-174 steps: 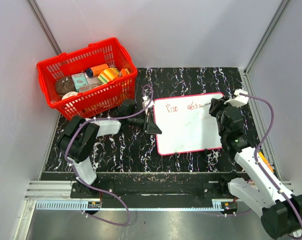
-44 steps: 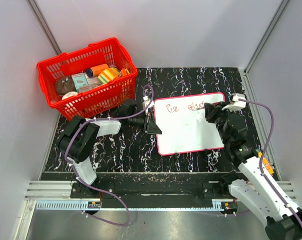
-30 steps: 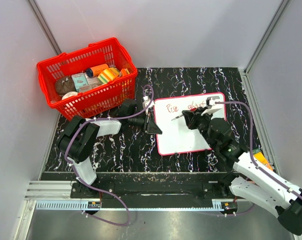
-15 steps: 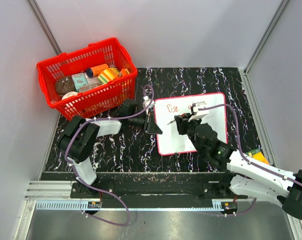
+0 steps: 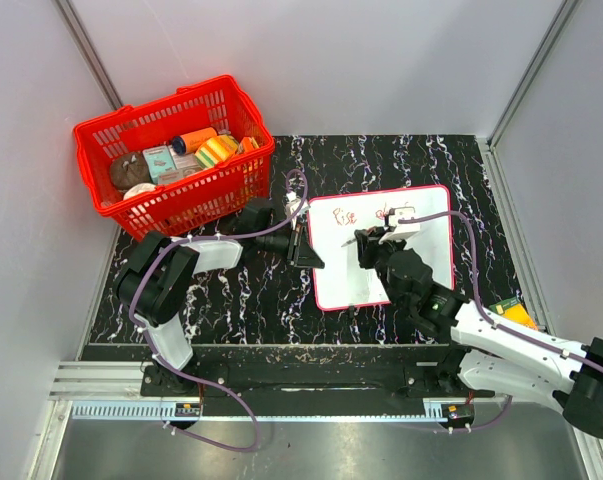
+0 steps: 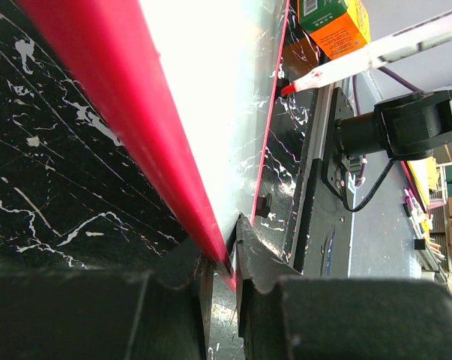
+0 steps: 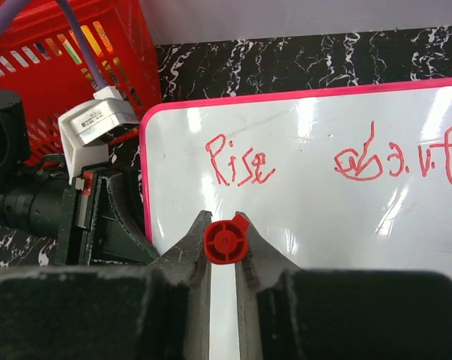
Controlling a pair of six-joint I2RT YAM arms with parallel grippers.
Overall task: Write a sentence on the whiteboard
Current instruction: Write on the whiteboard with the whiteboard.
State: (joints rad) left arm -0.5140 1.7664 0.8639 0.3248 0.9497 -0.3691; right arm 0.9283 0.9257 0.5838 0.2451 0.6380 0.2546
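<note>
The whiteboard (image 5: 428,255) is held tilted over the black marbled table, right of centre. My left gripper (image 5: 303,246) is shut on the board's red left edge (image 6: 136,127), its jaws pinching the edge (image 6: 224,259). My right gripper (image 5: 365,246) hovers over the board's left half, shut on a red marker (image 7: 226,240) seen end-on between the fingers. The sentence (image 7: 239,161) is red handwriting along the board's top: "Rise", then a scribbled word (image 7: 394,159) to its right. In the top view my right arm hides part of the second word.
A red basket (image 5: 171,150) full of small items stands at the back left, close to my left arm. An orange box (image 5: 516,315) lies at the table's right edge, also in the left wrist view (image 6: 327,22). Grey walls enclose the table.
My right gripper with the marker has swung left across the board, from the end of the written line to below "Rise". My left gripper has kept its hold on the board's edge.
</note>
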